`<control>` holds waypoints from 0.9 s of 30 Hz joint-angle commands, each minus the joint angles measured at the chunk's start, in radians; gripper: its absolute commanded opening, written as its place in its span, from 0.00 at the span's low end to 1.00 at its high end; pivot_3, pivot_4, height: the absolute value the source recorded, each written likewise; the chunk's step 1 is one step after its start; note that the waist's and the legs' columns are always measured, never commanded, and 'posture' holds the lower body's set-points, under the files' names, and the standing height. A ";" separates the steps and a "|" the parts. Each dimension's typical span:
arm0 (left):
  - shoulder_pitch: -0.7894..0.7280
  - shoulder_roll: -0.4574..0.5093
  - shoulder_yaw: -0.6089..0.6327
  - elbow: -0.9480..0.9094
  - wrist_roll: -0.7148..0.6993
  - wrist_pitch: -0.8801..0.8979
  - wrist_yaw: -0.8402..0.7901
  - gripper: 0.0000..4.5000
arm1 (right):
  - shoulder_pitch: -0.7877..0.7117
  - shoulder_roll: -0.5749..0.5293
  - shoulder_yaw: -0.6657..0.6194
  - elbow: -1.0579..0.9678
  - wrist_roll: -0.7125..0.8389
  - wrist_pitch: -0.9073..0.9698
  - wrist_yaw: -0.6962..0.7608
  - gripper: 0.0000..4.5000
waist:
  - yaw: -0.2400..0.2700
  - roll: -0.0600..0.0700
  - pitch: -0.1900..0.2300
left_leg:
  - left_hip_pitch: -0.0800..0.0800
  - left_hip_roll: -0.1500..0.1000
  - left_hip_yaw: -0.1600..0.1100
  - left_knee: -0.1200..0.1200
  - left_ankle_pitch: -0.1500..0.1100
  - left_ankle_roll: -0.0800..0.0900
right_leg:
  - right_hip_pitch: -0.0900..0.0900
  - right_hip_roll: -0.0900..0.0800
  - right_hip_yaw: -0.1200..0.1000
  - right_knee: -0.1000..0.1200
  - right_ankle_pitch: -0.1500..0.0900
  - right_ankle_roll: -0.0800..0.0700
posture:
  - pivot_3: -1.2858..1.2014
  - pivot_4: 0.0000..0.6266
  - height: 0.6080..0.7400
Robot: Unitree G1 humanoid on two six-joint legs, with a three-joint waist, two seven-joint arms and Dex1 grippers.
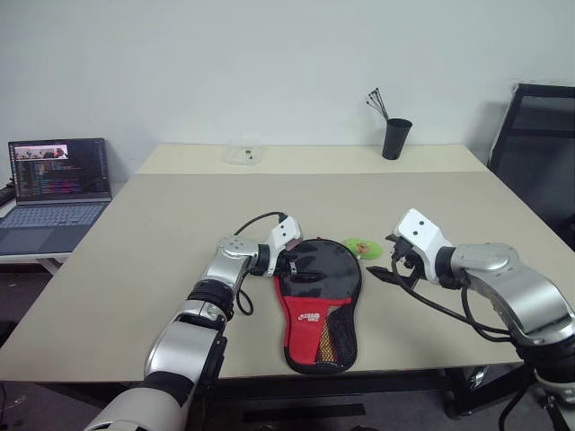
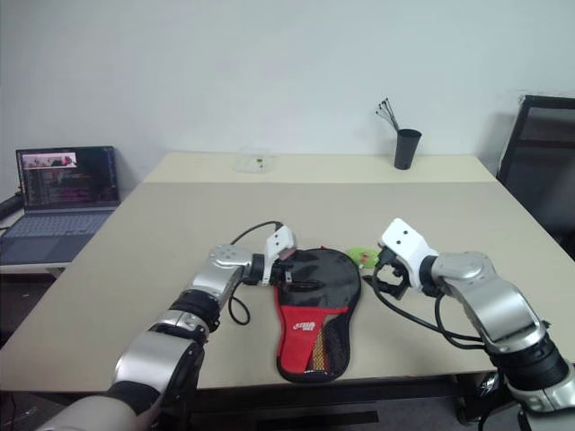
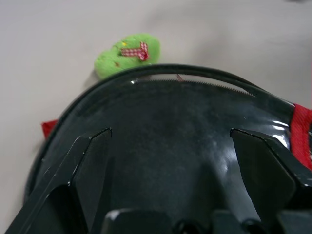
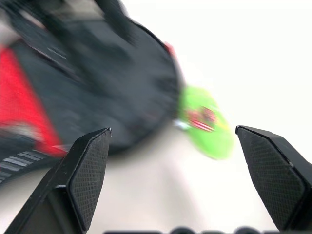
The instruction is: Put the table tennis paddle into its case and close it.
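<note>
**Case not yet zipped shut on the desk, both hands empty**

Your case (image 1: 319,305) lies flat near the desk's (image 1: 162,260) front edge, zip still partly open, green tag (image 1: 363,246) beside its top. Your left hand (image 1: 289,266) sits wide at its left rim; your right hand (image 1: 388,266) hangs wide, just right. Farther back stands a black cup (image 1: 395,138).

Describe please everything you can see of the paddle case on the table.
The case is a soft, paddle-shaped cover of black fabric with a red section, a white logo and a mesh pocket on its narrow end. It lies flat near the front edge of the beige table, round end away from the robot, its zip still partly open. A small green tag lies on the table at its round end. The open left pincer is at its left edge; whether it touches is unclear. The open right pincer is apart from it.
</note>
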 commanded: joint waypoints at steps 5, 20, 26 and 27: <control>-0.006 -0.004 -0.008 -0.042 -0.019 0.017 0.014 0.94 | -0.116 0.074 0.089 0.331 -0.152 -0.302 0.027 1.00 | 0.002 0.000 0.000 | 0.000 0.000 0.000 0.000 0.000 0.000 | 0.000 0.002 0.000 0.000 0.000 0.000 | 0.52 0.24 1.00; 0.017 0.003 -0.023 -0.077 -0.020 0.032 0.015 0.94 | -0.314 0.258 0.129 0.936 -0.325 -0.650 0.001 1.00 | -0.010 0.000 0.000 | 0.001 0.000 0.001 0.000 0.000 0.000 | 0.000 0.004 0.004 0.003 0.001 -0.001 | 0.52 0.24 1.00; 0.027 0.006 -0.029 -0.092 -0.019 0.041 0.012 0.95 | -0.362 0.322 0.128 1.074 -0.356 -0.680 -0.016 0.91 | -0.030 0.000 0.000 | 0.010 0.001 0.004 0.000 0.000 0.000 | 0.005 0.002 0.007 0.005 0.000 0.000 | 0.52 0.24 1.00; 0.030 0.007 -0.030 -0.095 -0.019 0.044 0.011 0.95 | -0.366 0.328 0.128 1.089 -0.358 -0.679 -0.010 0.87 | -0.031 0.000 0.000 | 0.010 0.001 0.004 0.000 0.000 0.000 | 0.005 0.002 0.007 0.006 0.000 0.000 | 0.52 0.24 1.00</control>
